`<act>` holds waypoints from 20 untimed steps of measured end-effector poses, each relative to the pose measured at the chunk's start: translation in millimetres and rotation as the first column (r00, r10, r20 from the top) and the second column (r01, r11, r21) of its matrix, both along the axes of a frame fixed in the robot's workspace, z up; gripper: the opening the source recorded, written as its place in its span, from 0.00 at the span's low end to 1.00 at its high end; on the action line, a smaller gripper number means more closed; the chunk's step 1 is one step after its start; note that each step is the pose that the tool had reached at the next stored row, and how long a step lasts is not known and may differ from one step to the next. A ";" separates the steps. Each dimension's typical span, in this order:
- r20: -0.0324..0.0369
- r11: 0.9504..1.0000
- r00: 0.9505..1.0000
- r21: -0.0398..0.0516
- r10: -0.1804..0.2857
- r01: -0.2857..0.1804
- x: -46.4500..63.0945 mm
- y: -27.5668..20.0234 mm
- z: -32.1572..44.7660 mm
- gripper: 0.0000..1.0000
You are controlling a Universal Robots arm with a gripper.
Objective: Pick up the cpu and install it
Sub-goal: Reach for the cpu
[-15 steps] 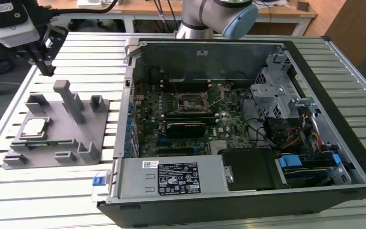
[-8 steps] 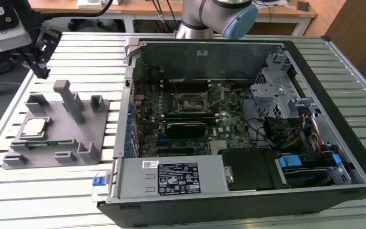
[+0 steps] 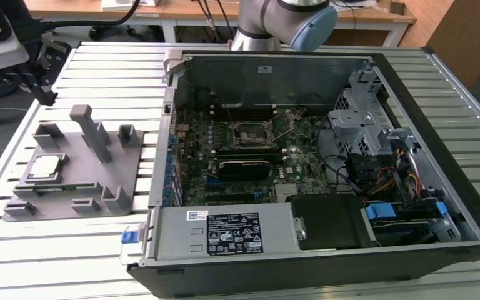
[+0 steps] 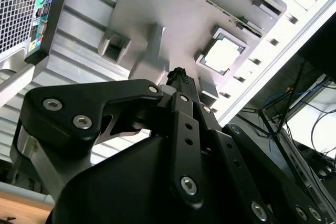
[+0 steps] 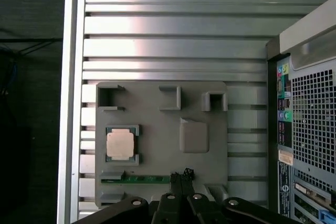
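1. While the small, flat, square cpu with its silvery-grey metal top (image 5: 121, 144) lies in a square recess of the grey plastic fixture tray (image 5: 152, 150), I judge that no part of the job is done: the chip is neither lifted nor installed
2. The black two-fingered gripper (image 5: 181, 176) hangs over the tray, near the cpu but clear of it; in the first wrist view its fingers are pressed together with nothing between them
3. In the exterior view the tray rests on the ribbed aluminium table (image 3: 82, 250), on the exterior view's left of the open black computer case (image 3: 440, 112), so the cpu is well apart from where it belongs
4. Inside the case, the square socket (image 3: 252, 132) on the green motherboard (image 3: 302, 150) looks bare to me, so the pick, the carry and the seating all seem left to do
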State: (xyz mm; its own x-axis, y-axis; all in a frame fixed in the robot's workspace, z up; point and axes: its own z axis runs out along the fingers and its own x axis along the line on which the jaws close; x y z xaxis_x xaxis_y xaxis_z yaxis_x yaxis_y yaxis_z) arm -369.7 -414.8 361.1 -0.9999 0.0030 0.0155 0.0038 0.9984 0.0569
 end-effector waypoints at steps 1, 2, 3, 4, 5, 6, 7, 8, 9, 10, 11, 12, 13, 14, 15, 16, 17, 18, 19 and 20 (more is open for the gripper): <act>0.000 1.000 1.000 0.000 0.000 0.000 -1.6 0.0 -0.3 0.11; 0.000 1.000 1.000 0.000 0.000 0.000 -3.4 0.0 -0.6 0.11; 0.000 1.000 1.000 0.000 0.000 0.000 -5.0 0.0 -0.9 0.11; -0.001 1.000 1.000 0.000 0.000 0.000 -6.5 0.0 -1.3 0.11; -0.001 1.000 1.000 0.000 0.000 0.000 -8.1 0.0 -1.7 0.11; -0.001 1.000 1.000 0.000 0.000 0.000 -9.8 0.0 -2.0 0.11; -0.002 1.000 1.000 0.000 0.000 0.000 -11.7 0.0 -2.3 0.11; -0.002 1.000 1.000 0.000 0.000 0.000 -13.6 0.0 -2.6 0.11; -0.002 1.000 1.000 0.000 0.000 0.000 -15.5 0.0 -2.9 0.11; -0.002 1.000 1.000 0.000 0.000 0.000 -17.2 -0.1 -3.2 0.11; -0.003 1.000 1.000 0.000 0.000 0.000 -18.9 -0.1 -3.6 0.11; -0.003 1.000 1.000 0.000 0.000 0.000 -20.7 -0.1 -4.0 0.11; -0.003 1.000 1.000 0.000 0.000 0.000 -22.7 -0.1 -4.2 0.11; -0.003 1.000 1.000 0.000 0.000 0.000 -25.0 -0.1 -4.5 0.11; -0.003 1.000 1.000 0.000 0.000 0.000 -26.9 -0.2 -4.9 0.11; -0.003 1.000 1.000 0.000 0.000 0.000 -28.6 -0.3 -5.1 0.11; -0.003 1.000 1.000 0.000 0.000 0.000 -30.1 -0.4 -5.4 0.11; -0.003 1.000 1.000 0.000 0.000 0.000 -31.8 -0.6 -5.7 0.11; -0.003 1.000 1.000 0.000 0.000 0.000 -33.5 -0.7 -5.9 0.11; -0.003 1.000 1.000 0.000 0.000 0.000 -35.6 -0.9 -6.1 0.11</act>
